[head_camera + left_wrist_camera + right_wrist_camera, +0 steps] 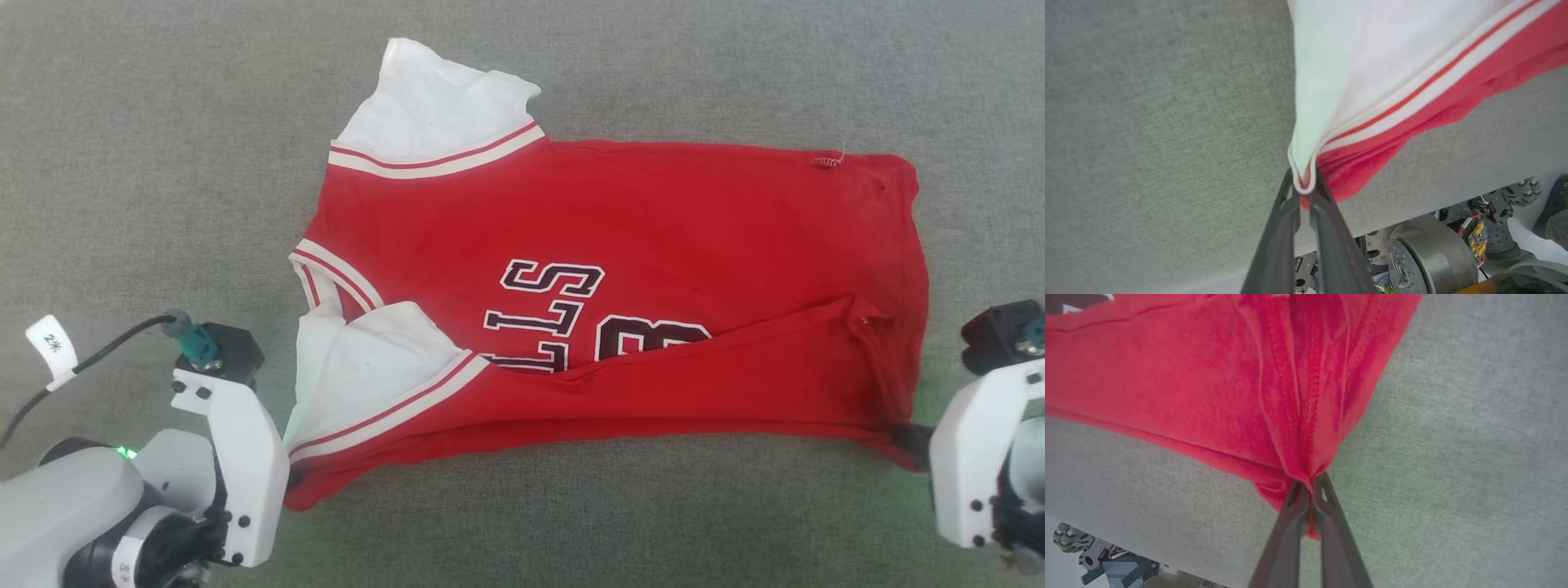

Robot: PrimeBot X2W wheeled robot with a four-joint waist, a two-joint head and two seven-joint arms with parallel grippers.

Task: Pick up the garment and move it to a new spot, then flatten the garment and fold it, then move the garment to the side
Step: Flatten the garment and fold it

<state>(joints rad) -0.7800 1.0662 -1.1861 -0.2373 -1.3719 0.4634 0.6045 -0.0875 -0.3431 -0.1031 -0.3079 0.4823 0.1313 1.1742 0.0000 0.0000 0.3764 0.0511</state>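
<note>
Our left arm's pale wrist housing (237, 457) sits nearest, at the lower left of the head view, angled toward the garment (653, 220); the left gripper (291, 478) is mostly hidden beneath it, its dark tip at the shirt's near left corner; a black cable (98, 355) with a white tag (51, 347) trails from the wrist. At the lower right, the right gripper (910, 437) meets the near hem corner. The red jersey lies sideways on the grey cloth table (163, 122), collar to our left, hem to our right, black lettering up; its near edge is turned over the lower letters; one white sleeve points away, the other lies beside our left wrist.

Left wrist view: the left gripper (1303, 183) is clenched on the garment (1412, 61), pinching the white sleeve's striped trim and red cloth; fabric fans away from the tips; the table edge and our wheeled base (1425, 261) show below.

Right wrist view: the right gripper (1310, 482) is clamped on the garment (1167, 375), bunching the red hem seam between its fingers; grey table lies all around.
</note>
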